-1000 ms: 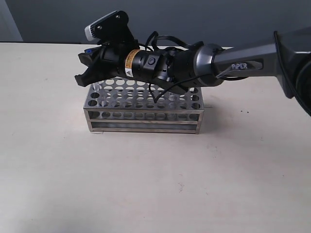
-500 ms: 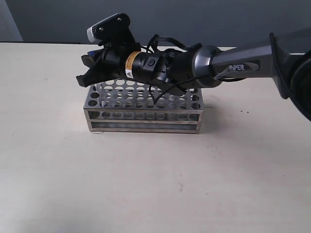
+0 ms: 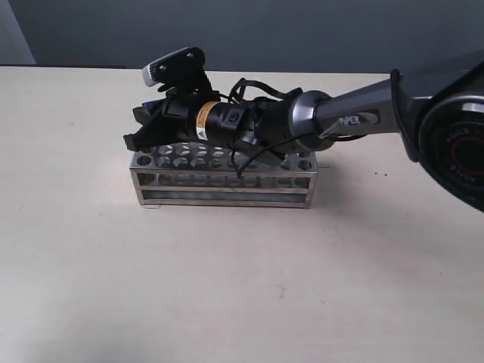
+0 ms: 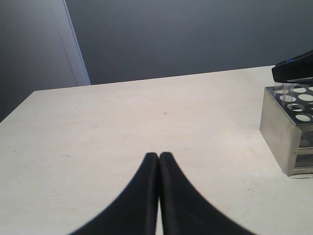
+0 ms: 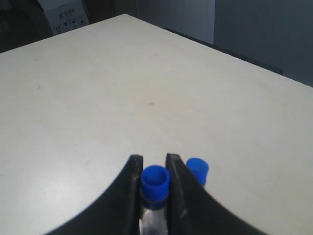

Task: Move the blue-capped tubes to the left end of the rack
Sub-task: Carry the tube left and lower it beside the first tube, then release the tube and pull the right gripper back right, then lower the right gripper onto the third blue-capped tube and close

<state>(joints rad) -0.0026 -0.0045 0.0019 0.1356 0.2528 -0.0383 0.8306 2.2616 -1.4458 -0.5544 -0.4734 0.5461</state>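
Observation:
The silver rack (image 3: 227, 187) stands mid-table. My right gripper (image 3: 134, 126) reaches across it and hovers low over its left end. In the right wrist view the right gripper (image 5: 154, 164) is shut on a blue-capped tube (image 5: 155, 182), gripped just below the cap, clear body hanging down. A second blue-capped tube (image 5: 197, 169) stands just behind one finger. The other tubes are hidden by the arm. My left gripper (image 4: 159, 156) is shut and empty, low over bare table, with the rack (image 4: 279, 129) off to one side.
The right arm (image 3: 340, 117) stretches over the rack's whole length from the right. Pale tabletop lies all around the rack. A dark wall (image 3: 302, 30) runs behind the table's far edge.
The right gripper, still holding the tube, has dropped lower toward the rack's left end and shifted slightly right. The left gripper shows no earlier view.

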